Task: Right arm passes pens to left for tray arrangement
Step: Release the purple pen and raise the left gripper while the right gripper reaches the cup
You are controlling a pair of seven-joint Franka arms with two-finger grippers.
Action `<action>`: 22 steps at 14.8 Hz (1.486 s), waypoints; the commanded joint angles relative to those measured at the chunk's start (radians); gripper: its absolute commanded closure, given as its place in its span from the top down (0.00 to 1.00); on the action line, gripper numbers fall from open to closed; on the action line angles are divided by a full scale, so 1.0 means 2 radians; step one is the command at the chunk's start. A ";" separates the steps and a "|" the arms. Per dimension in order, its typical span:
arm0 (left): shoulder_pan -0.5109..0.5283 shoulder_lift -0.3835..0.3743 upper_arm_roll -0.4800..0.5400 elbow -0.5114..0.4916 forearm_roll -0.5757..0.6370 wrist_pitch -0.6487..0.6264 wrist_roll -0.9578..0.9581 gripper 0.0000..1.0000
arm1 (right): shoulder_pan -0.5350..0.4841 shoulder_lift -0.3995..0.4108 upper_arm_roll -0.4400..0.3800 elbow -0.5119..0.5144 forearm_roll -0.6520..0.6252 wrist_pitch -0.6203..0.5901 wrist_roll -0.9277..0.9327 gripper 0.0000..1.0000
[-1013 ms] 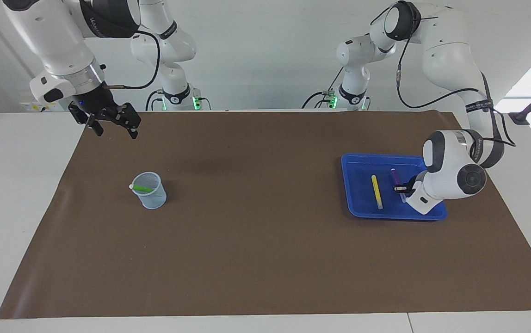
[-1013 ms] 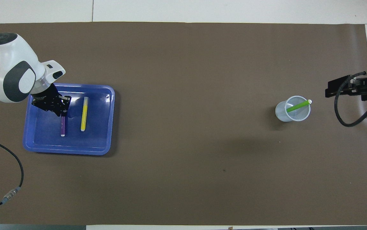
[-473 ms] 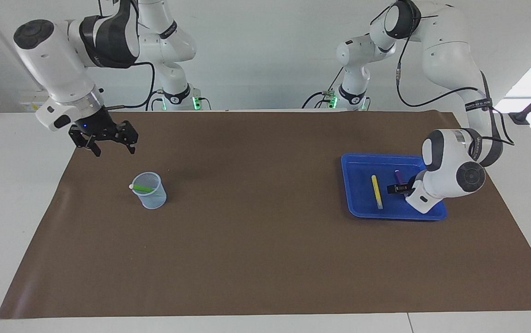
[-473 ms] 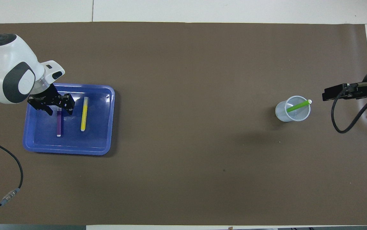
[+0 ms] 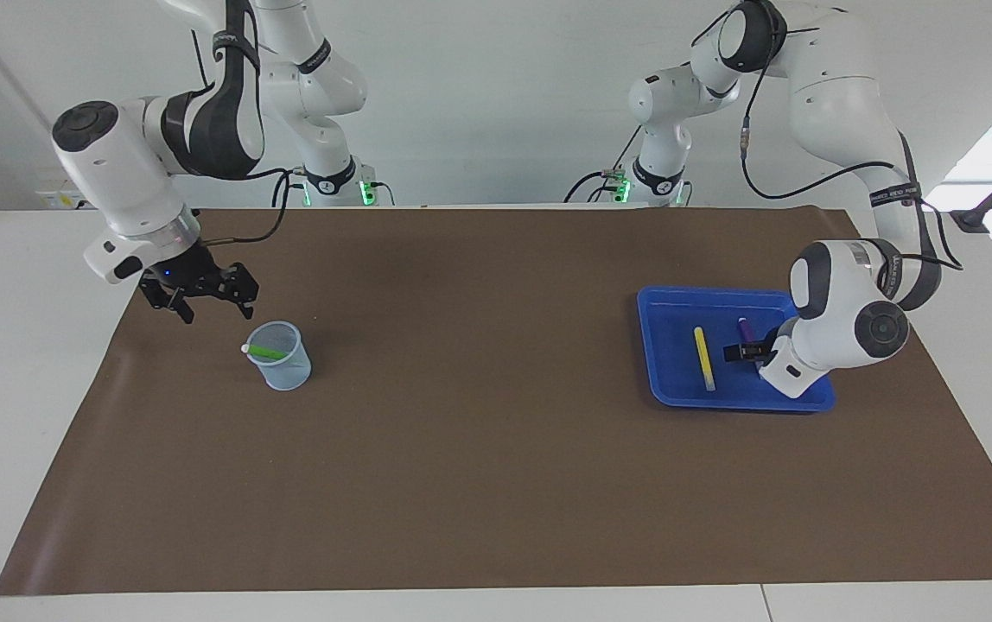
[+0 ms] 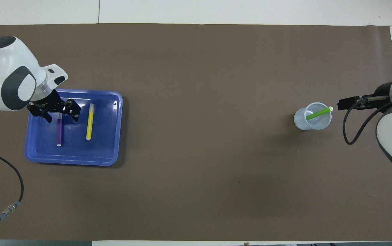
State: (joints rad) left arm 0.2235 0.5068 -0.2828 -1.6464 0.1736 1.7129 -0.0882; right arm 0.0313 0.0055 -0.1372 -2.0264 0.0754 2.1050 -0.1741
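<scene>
1. The blue tray (image 6: 110, 102) sits at the middle left of the overhead view, which is the middle right of the facing view, on the brown mat (image 6: 196, 171).
2. Inside the tray lie two pens, the yellow pen (image 6: 89, 122) and the purple pen (image 6: 59, 130), side by side and a little apart.
3. The left gripper (image 6: 60, 115) hangs just over the upper end of the purple pen. Its jaws are spread open, one finger on each side of the pen, and they hold nothing.
4. The green pen (image 6: 318, 113) leans tilted in the pale blue mesh cup (image 6: 304, 122), at the middle right of the overhead view. Its whitish end sticks out over the rim.
5. The right gripper (image 5: 213, 304) hovers at the upper left of the facing view, just beside the cup. Its jaws are open and empty.
</scene>
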 commanded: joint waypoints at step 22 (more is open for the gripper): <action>0.025 -0.269 -0.010 -0.084 -0.438 -0.007 -0.241 1.00 | 0.002 0.031 0.012 -0.048 0.037 0.087 -0.024 0.30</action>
State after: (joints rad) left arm 0.2605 0.0562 -0.3082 -1.6960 -0.6576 1.6465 -0.5617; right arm 0.0379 0.0811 -0.1226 -2.1069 0.1318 2.2698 -0.1937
